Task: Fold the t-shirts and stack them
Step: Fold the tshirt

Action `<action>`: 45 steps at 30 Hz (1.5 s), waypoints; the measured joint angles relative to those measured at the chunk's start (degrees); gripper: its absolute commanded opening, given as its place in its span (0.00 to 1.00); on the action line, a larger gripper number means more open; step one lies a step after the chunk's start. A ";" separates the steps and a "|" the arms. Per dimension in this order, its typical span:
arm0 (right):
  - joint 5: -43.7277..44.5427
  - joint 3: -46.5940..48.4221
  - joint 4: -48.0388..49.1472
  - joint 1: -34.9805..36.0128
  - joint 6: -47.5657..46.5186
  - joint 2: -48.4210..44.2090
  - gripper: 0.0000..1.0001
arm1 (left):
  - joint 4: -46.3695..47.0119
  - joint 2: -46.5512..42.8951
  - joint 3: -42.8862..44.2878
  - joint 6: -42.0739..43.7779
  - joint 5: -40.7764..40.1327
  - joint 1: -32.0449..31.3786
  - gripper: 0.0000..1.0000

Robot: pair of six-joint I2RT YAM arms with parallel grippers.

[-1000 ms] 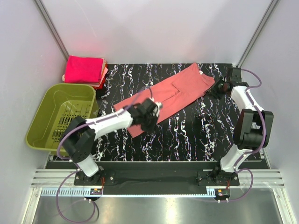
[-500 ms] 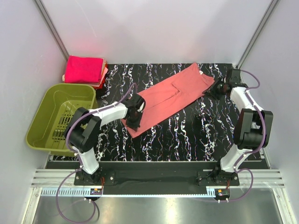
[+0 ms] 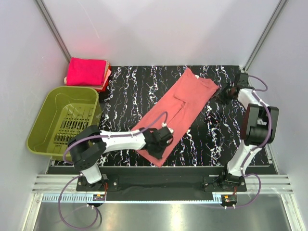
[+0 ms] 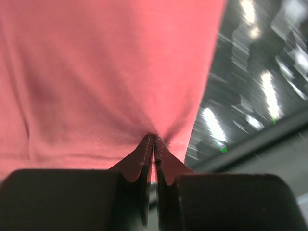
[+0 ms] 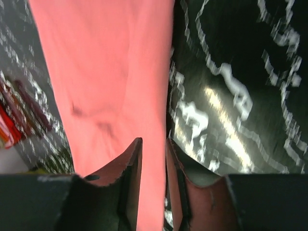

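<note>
A salmon shirt (image 3: 180,108) is spread in a long slanted strip on the black marbled table (image 3: 211,139), right of the green basket (image 3: 48,103). Its near end is pinched by the left claw (image 3: 156,147), well right of the basket's near corner; from the wrist, the fingertips (image 4: 149,147) are seen pressed together on the hem. Its far end lies below the right claw (image 3: 226,92), farthest from the basket. There the fingers (image 5: 132,161) are held slightly apart above the cloth, gripping nothing. A stack of pink shirts (image 3: 86,71) is kept just behind the basket.
</note>
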 measured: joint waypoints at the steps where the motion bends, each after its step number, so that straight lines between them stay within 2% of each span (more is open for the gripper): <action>1: 0.13 1.11 0.81 -0.46 -0.11 1.77 0.36 | 0.07 0.17 0.17 -0.85 0.50 -2.10 0.11; 2: 0.17 2.08 1.77 -0.94 -0.20 3.50 0.38 | -0.13 0.46 0.57 -1.55 0.98 -3.45 0.12; 3: -0.15 2.71 2.89 -1.42 -0.31 5.14 0.47 | -0.48 0.79 1.09 -1.97 1.64 -4.17 0.14; 4: -0.87 2.91 4.44 -1.95 -0.17 6.47 0.50 | -0.63 1.09 1.64 -2.29 2.19 -4.50 0.15; 6: -2.73 2.91 7.23 -2.95 -0.24 8.48 0.53 | -1.64 1.27 2.91 -2.60 2.89 -4.39 0.18; 14: -7.13 10.86 13.70 -4.94 -0.37 17.73 0.50 | -2.97 1.31 10.14 -1.33 5.01 -4.04 0.18; 23: -8.79 18.53 14.86 -5.33 0.07 25.27 0.46 | -2.49 7.39 9.68 -0.28 5.49 -4.02 0.15; 25: -9.25 20.46 15.02 -5.42 0.42 27.02 0.43 | -2.29 7.67 9.05 -0.33 5.99 -3.96 0.14; 26: -9.64 21.49 15.08 -5.46 0.81 27.93 0.37 | -1.77 7.58 8.85 -0.37 6.16 -3.93 0.14; 27: -10.01 22.40 15.21 -5.53 0.98 28.68 0.22 | -1.44 7.58 8.76 -0.46 6.34 -3.93 0.12; 28: -9.99 23.08 15.17 -5.53 0.92 29.27 0.16 | -0.98 7.58 8.61 -0.66 6.62 -3.98 0.11; 33: -10.54 28.59 13.60 -5.70 2.12 33.40 0.05 | 1.60 7.34 7.54 -2.45 7.78 -4.09 0.10; 36: -11.45 35.52 11.69 -5.68 2.82 37.59 0.00 | 6.16 7.32 6.51 -5.05 9.03 -4.39 0.21; 40: -12.74 44.26 10.69 -5.68 5.03 43.01 0.06 | 11.43 7.58 6.27 -8.35 10.84 -4.85 0.24; 41: -12.90 46.69 10.27 -5.68 5.66 44.50 0.12 | 12.04 7.89 6.84 -8.81 11.34 -4.96 0.26; 43: -13.31 52.72 9.18 -5.68 6.62 47.84 0.19 | 12.33 8.96 9.62 -9.11 12.07 -4.98 0.28; 44: -13.33 55.74 8.20 -5.66 6.82 49.44 0.29 | 12.28 9.66 11.78 -9.01 12.63 -4.92 0.28; 45: -13.31 59.19 7.15 -5.64 7.19 51.10 0.32 | 12.33 10.32 14.16 -8.70 13.33 -4.76 0.29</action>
